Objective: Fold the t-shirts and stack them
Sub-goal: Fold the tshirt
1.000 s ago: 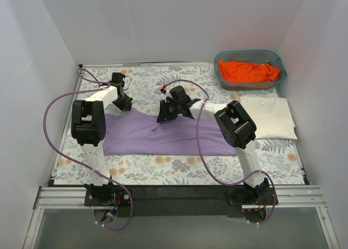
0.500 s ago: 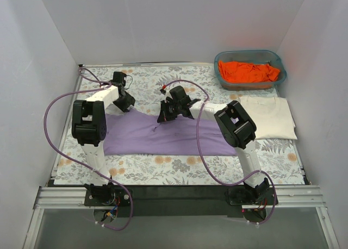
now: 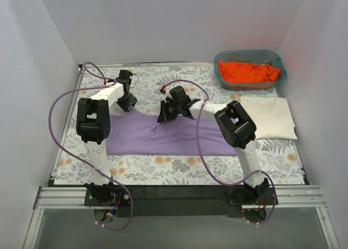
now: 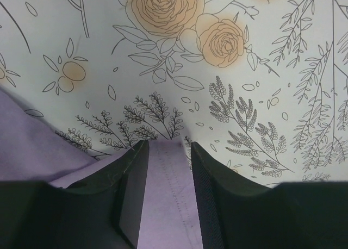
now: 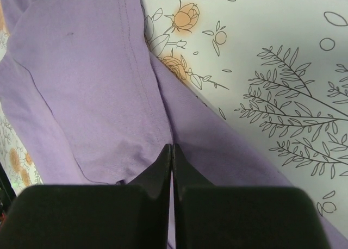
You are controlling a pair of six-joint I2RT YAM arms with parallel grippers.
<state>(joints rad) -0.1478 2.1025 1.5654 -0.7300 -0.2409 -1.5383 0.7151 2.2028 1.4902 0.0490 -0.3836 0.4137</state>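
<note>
The lavender-purple t-shirt (image 3: 168, 137) lies spread across the middle of the floral tablecloth (image 3: 179, 167). My left gripper (image 3: 129, 103) is at the shirt's far left corner. In the left wrist view its jaws (image 4: 163, 145) stand a little apart, with a stitched strip of the lavender shirt (image 4: 166, 194) between them. My right gripper (image 3: 162, 118) is at the shirt's far edge. In the right wrist view its fingertips (image 5: 172, 147) are closed together on a crease of the lavender shirt (image 5: 92, 80). The orange t-shirt (image 3: 247, 71) lies crumpled in the basket. The cream-white t-shirt (image 3: 269, 116) lies folded at the right.
The teal plastic basket (image 3: 217, 58) stands at the far right corner. White walls close in the table on the left, back and right. Purple cables loop from both arms over the cloth.
My left arm has swung a little to the right and farther back along the shirt's far left corner. The right arm and the other shirts have not moved.
</note>
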